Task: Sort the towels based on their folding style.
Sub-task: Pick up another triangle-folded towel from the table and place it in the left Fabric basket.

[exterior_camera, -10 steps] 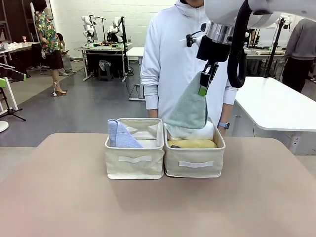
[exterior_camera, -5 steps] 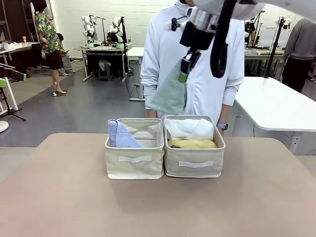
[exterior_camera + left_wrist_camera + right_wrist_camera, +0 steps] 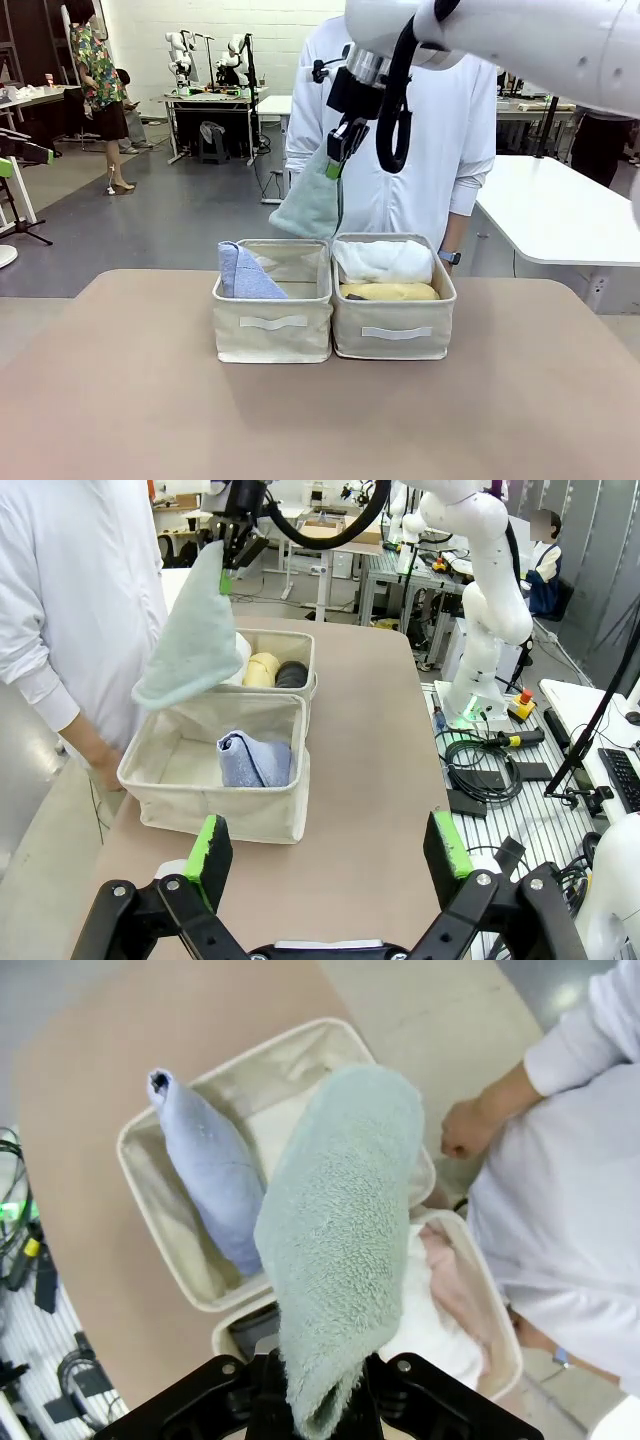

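I'm gripping the grey-green terry cone towel [image 3: 310,200], hanging just below my closed right tool [image 3: 338,152]. Beneath it, the lavender-blue cone towel [image 3: 245,275] is sitting in a beige fabric basket [image 3: 272,340]; I reckon only this drop is remaining.

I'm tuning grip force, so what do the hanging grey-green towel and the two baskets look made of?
The grey-green towel, pinched in the right tool, looks like terry cloth: a fuzzy, looped, matte pile shows close up. The left basket and the right basket look like beige woven fabric, perhaps canvas, with soft, slightly bowed walls, matte surfaces and sewn strap handles. Whether there is a stiffener inside cannot be told.
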